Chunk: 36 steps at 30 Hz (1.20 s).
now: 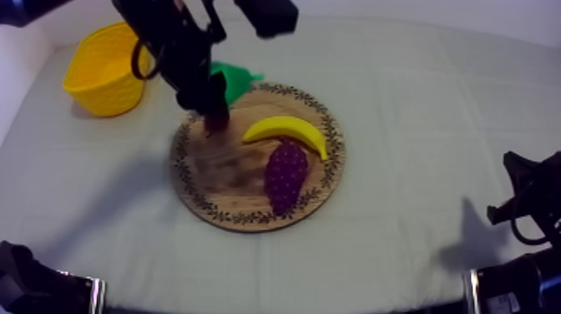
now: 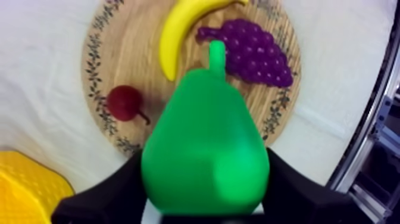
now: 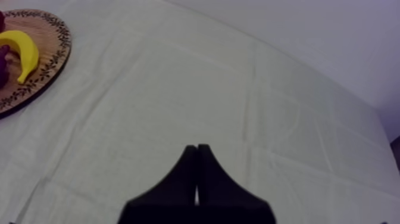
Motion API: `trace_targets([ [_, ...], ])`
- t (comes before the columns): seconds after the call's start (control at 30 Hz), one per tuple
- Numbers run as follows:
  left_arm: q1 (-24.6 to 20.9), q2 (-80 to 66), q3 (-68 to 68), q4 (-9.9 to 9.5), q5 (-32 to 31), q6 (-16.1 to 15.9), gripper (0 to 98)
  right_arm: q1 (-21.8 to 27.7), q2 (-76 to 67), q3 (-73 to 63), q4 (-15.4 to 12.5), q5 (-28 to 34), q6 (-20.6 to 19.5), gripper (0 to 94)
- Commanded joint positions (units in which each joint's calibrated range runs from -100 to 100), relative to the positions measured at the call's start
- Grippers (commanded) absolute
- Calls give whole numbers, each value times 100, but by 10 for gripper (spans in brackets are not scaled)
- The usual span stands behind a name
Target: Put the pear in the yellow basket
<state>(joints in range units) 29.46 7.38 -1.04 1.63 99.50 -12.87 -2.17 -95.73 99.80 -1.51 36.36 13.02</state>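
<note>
Your left gripper (image 2: 205, 199) was closed round the glossy green toy pear (image 2: 205, 143), with one black finger (image 2: 107, 193) on each side of its broad lower belly and the stalk pointing away from the wrist. In the top view, the pear (image 1: 234, 82) hung in that grip over the far edge of the round wooden board with the patterned rim (image 1: 332, 163), on the side nearest the yellow basket (image 1: 104, 67). The basket stood near the board but apart from it.

I judged the pear to be light, stiff and hollow, so weight was not your concern. Its skin looked slick and its sides curved, so it could have squirmed out of a loose pinch. The belly was the right place to hold it, because the tapering neck would have let the fingers slide off.

Your right gripper (image 3: 197, 173) had its fingers pressed together on nothing, over bare cloth well away from the board.
</note>
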Motion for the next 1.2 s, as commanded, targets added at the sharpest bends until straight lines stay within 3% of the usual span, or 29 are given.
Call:
trace_targets([
  [0.0,-5,-124,-34,-28,17,27,488,-5,-3,-2,3,2,0,4],
  [0.27,-125,-294,16,-66,33,150,488,-5,-3,-2,3,2,0,4],
  [0.7,-557,-333,-123,7,27,626,488,-12,-3,-2,3,2,0,4],
  [1.17,-723,-470,-19,299,-233,2065,502,-12,-3,-2,3,2,0,4],
])
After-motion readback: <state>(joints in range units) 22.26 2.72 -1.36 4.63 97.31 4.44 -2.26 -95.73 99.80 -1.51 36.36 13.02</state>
